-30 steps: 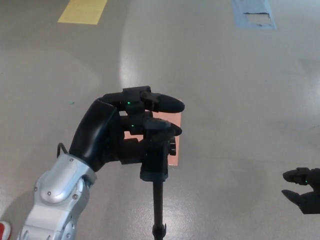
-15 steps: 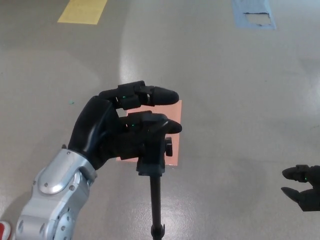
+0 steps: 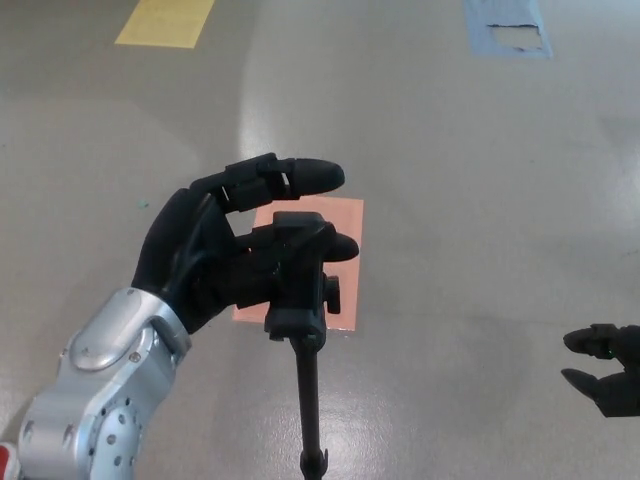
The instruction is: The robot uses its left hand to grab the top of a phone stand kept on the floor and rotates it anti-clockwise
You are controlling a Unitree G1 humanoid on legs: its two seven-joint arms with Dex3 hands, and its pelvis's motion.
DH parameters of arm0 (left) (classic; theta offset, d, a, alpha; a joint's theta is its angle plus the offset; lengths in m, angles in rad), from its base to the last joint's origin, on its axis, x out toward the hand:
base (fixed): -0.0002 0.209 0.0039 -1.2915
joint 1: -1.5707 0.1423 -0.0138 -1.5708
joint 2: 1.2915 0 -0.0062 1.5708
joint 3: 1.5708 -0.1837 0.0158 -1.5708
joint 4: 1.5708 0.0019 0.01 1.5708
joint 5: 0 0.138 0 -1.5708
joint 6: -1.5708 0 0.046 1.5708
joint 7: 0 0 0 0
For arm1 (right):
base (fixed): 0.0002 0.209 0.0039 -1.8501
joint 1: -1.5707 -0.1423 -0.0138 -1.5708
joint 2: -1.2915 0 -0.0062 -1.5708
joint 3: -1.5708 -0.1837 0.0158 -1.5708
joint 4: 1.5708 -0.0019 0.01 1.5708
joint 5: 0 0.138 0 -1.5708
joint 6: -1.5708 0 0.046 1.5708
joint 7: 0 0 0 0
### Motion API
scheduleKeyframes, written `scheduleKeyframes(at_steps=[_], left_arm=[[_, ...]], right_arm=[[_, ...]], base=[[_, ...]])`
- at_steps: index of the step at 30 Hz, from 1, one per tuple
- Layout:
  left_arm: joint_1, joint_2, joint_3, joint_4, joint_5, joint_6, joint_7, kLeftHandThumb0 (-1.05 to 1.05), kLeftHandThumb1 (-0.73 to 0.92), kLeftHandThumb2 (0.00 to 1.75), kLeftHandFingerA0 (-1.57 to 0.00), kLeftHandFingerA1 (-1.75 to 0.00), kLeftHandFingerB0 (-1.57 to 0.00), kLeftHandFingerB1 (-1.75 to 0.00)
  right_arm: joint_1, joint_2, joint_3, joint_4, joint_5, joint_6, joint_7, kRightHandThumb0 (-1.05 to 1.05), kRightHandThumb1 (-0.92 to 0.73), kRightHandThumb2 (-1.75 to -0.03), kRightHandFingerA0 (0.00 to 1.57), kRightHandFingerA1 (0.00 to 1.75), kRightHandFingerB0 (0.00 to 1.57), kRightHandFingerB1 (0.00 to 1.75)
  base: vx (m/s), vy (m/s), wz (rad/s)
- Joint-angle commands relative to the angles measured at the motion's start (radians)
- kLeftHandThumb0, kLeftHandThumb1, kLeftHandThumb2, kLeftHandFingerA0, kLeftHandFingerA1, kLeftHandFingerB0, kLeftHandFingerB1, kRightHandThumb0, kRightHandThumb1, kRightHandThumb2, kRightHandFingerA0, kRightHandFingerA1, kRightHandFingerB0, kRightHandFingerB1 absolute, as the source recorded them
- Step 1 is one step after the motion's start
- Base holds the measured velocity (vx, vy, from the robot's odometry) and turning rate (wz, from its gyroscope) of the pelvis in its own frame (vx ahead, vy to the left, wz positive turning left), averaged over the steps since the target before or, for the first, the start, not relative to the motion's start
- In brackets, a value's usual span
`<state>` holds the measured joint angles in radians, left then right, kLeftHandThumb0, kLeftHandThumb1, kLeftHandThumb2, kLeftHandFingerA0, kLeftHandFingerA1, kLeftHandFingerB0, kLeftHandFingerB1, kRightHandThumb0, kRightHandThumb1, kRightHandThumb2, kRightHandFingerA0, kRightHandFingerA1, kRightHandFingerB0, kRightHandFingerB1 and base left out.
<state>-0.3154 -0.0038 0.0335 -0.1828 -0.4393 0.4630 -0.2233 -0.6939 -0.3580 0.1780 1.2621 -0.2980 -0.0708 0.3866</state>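
Note:
A black phone stand (image 3: 298,290) rises from the floor in the lower middle of the head view, its thin pole (image 3: 312,410) running down to the bottom edge. My left hand (image 3: 225,250) comes in from the lower left and is shut on the stand's top. Its lower finger (image 3: 335,246) wraps behind the head, and its upper finger (image 3: 310,176) stretches out above it. A small knob (image 3: 331,295) sticks out on the stand's right side. My right hand (image 3: 605,370) hangs at the right edge, far from the stand, fingers apart and holding nothing.
A salmon-pink rectangle (image 3: 335,220) lies on the grey floor behind the stand. A yellow floor mark (image 3: 165,22) is at the top left and a blue one (image 3: 507,28) at the top right. A red object (image 3: 6,460) shows at the bottom left corner.
My left hand and wrist have turned and shifted a little left, taking the stand's head along. The upper finger has lifted higher. The right hand has barely moved.

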Motion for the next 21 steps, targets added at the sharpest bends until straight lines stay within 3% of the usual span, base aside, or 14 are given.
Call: scheduleKeyframes(at_steps=[1, 16, 21], left_arm=[[-0.077, -0.029, 0.103, -0.055, -0.226, 0.358, 0.129, -0.14, 0.70, 0.62, -0.98, -0.60, -0.81, -0.54], [-0.109, -0.033, 0.136, -0.061, -0.242, 0.421, 0.130, -0.16, 0.70, 0.61, -0.95, -0.60, -0.80, -0.53], [-0.097, -0.025, 0.112, -0.097, -0.199, 0.396, 0.103, -0.26, 0.58, 0.58, -0.94, -0.53, -0.68, -0.43]], right_arm=[[-0.046, -0.023, 0.007, 0.012, -0.011, 0.029, 0.014, -0.30, -0.65, -1.13, 0.00, 0.47, 0.00, 0.48], [-0.065, -0.022, 0.010, 0.018, -0.016, 0.023, 0.012, -0.30, -0.66, -1.13, 0.00, 0.46, 0.00, 0.48], [-0.072, -0.022, 0.006, 0.022, -0.012, 0.026, 0.016, -0.30, -0.65, -1.13, 0.00, 0.47, 0.00, 0.48]], base=[[0.00, 0.000, 0.00], [0.00, 0.000, 0.00], [0.00, 0.000, 0.00]])
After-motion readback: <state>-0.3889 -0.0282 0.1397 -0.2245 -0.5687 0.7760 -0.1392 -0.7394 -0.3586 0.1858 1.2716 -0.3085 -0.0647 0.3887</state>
